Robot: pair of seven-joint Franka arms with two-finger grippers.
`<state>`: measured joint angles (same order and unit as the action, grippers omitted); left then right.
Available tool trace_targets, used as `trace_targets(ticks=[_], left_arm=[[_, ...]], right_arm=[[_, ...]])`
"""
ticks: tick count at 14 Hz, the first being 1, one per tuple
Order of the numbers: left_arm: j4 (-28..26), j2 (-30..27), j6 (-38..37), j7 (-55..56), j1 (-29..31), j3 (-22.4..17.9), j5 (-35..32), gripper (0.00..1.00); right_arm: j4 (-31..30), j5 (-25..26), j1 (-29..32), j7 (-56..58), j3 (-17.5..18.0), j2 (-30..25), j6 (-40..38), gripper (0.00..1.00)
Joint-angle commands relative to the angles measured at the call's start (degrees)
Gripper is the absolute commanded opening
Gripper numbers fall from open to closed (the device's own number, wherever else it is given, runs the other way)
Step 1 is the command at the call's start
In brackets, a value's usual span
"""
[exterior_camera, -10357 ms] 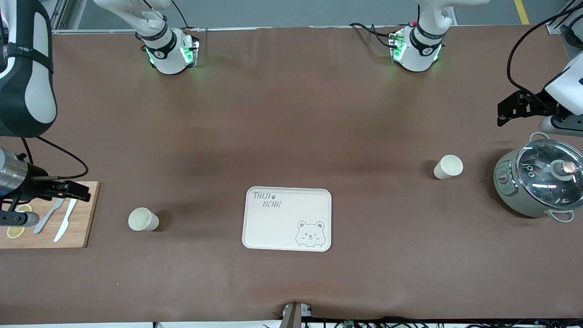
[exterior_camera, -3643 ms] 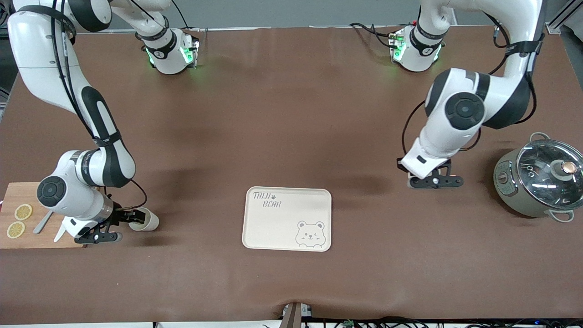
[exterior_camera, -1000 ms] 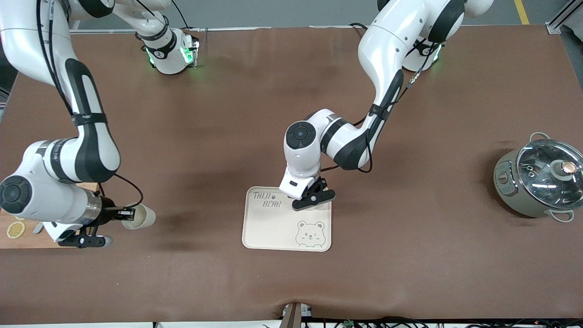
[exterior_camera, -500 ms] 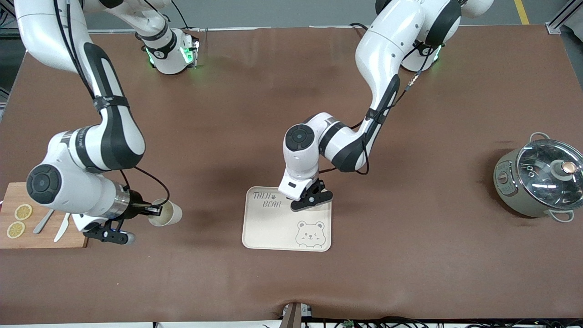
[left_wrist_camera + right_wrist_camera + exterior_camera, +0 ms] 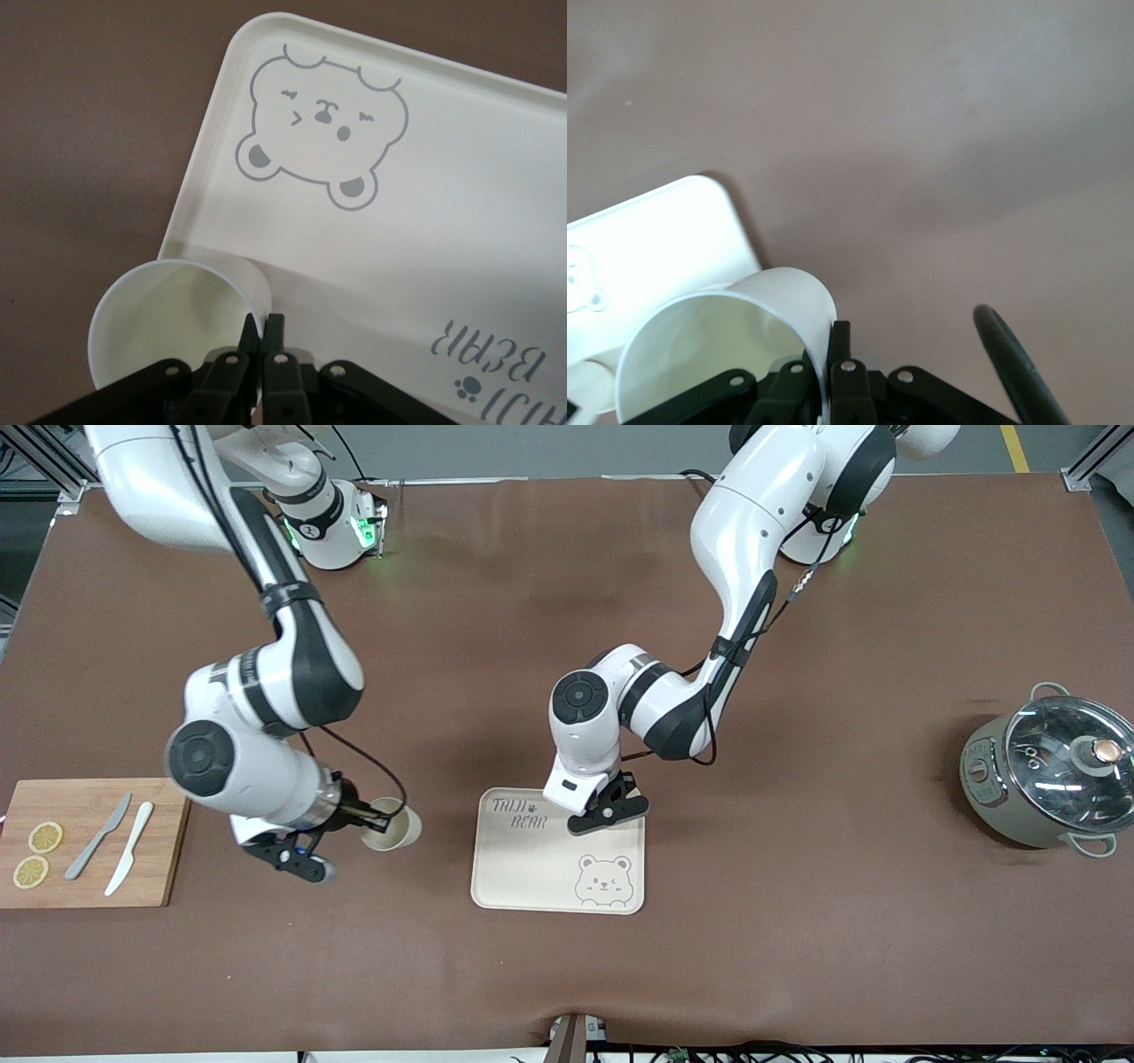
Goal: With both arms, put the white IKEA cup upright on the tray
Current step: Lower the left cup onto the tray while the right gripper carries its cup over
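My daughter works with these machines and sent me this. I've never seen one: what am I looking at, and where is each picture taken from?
These are two white robot arms bolted to a brown table. The big picture looks down from a high camera facing them; the two smaller ones come from cameras on their wrists.

The left gripper is over the cream bear tray, shut on the rim of a white cup. The right gripper pinches a second white cup by its rim, over the table beside the tray.

Toward the right arm's end lies a wooden cutting board with two knives and lemon slices. Toward the left arm's end stands a lidded pot.
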<state>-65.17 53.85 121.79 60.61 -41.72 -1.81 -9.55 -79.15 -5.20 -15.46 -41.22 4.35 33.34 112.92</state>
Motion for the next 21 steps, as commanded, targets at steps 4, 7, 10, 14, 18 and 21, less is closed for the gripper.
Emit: trace_targets(ticks=[4,7,10,14,18,21], left_arm=[[1.36,0.99,-1.91,-0.76,-0.29,0.14,0.15,0.0],[1.28,0.99,-1.82,-0.76,-0.29,-0.03,0.15,0.0],[1.28,0.73,-1.82,-0.76,0.06,-0.03,0.15,0.0],[1.28,0.56,-1.64,-1.37,0.33,-0.03,0.68,0.3],[1.27,0.73,-1.29,-2.69,0.33,-0.12,0.68,0.51],[1.28,0.64,-1.29,-2.95,0.33,-0.12,0.68,0.54]], right_arm=[[-0.39,-0.17,-7.38,-13.79,-0.92,1.19,8.88,0.0],[-0.48,0.1,-9.15,-17.84,-0.92,3.57,13.02,0.0],[-0.74,0.1,-9.68,-18.37,-1.1,4.89,15.92,0.0],[-0.83,0.1,-9.68,-18.37,-1.1,5.07,16.28,0.0],[-0.74,0.01,-8.89,-18.02,-1.1,4.89,16.02,0.0],[-0.83,0.01,-6.96,-15.57,-1.19,4.63,15.4,0.0]])
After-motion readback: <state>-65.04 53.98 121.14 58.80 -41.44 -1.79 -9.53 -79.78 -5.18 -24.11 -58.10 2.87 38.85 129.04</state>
